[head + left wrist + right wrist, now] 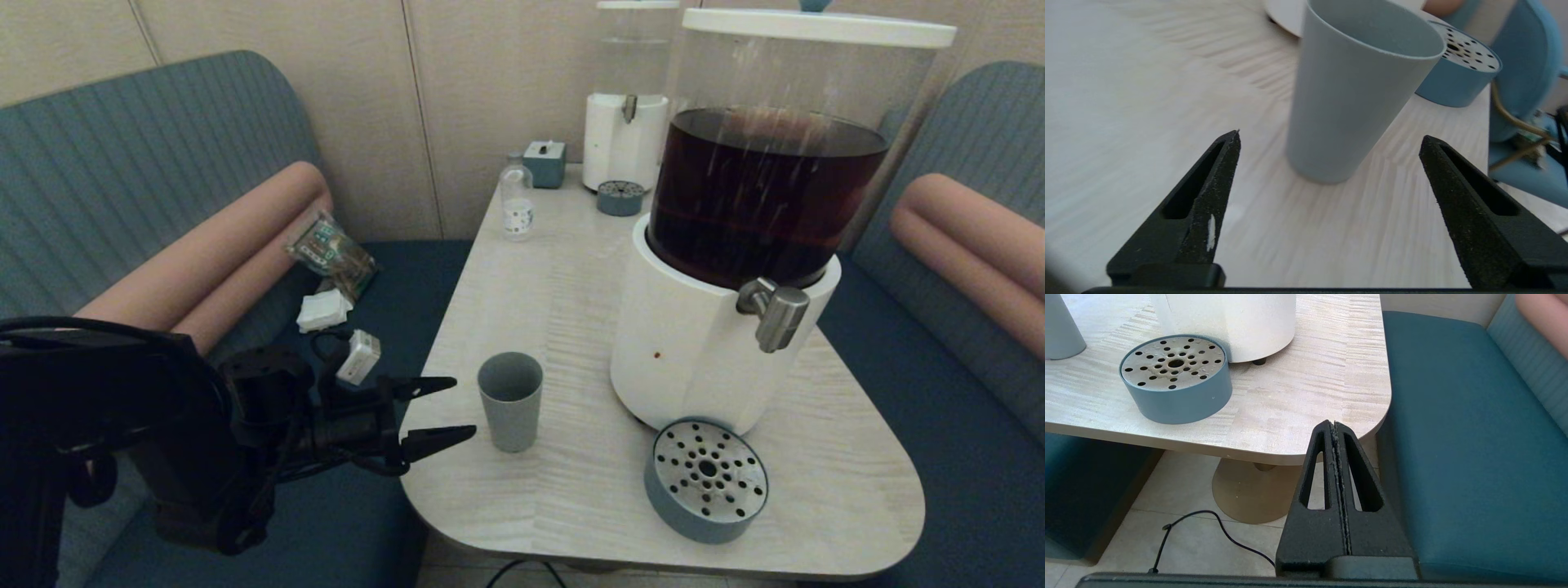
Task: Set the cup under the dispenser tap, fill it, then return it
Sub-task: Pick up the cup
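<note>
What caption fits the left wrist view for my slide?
Left gripper, jaws open, lined up just short of the upright cup on the table.

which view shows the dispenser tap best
The head view: the dispenser tap shows whole there, a steel spout jutting from the white base above the drip tray. Neither wrist view shows it; the right wrist view catches only the lower base and tray, the left wrist view mainly the cup.
</note>
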{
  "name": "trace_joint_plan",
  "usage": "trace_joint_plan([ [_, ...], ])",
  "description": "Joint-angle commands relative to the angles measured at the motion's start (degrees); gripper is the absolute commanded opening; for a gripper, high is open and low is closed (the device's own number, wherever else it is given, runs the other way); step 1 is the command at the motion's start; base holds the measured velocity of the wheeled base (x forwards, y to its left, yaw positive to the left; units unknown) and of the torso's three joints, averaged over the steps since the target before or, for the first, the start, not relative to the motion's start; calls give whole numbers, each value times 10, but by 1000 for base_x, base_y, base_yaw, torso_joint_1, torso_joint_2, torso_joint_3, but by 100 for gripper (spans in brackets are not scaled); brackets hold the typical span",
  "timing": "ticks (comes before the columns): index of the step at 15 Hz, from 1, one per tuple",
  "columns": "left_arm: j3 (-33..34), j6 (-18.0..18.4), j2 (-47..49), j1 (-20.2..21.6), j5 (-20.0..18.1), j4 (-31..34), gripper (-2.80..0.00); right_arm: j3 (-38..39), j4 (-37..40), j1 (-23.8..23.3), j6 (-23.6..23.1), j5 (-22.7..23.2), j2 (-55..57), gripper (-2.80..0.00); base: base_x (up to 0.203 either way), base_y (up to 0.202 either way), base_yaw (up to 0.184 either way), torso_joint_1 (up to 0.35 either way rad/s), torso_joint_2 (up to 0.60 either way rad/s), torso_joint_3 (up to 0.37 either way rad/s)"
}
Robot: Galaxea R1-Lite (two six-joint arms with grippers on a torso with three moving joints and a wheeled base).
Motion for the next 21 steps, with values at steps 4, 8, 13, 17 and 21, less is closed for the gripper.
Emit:
trace_joint_plan([
  [4,-55,-4,35,-33,-2,-5,0,0,0,0,0,0,-1,-280,0,0,0,0,0,0],
  [8,-107,-15,67,-51,5,-5,0,0,0,1,0,0,-1,-280,0,0,0,0,0,0],
  [13,-150,-22,87,-61,16,-5,0,0,0,0,0,0,-1,-280,0,0,0,0,0,0],
  [17,-188,-27,108,-79,43,-5,0,1,0,0,0,0,-1,-280,0,0,0,0,0,0],
  [21,-203,-32,119,-89,58,-5,0,0,0,1,0,0,-1,-280,0,0,0,0,0,0],
])
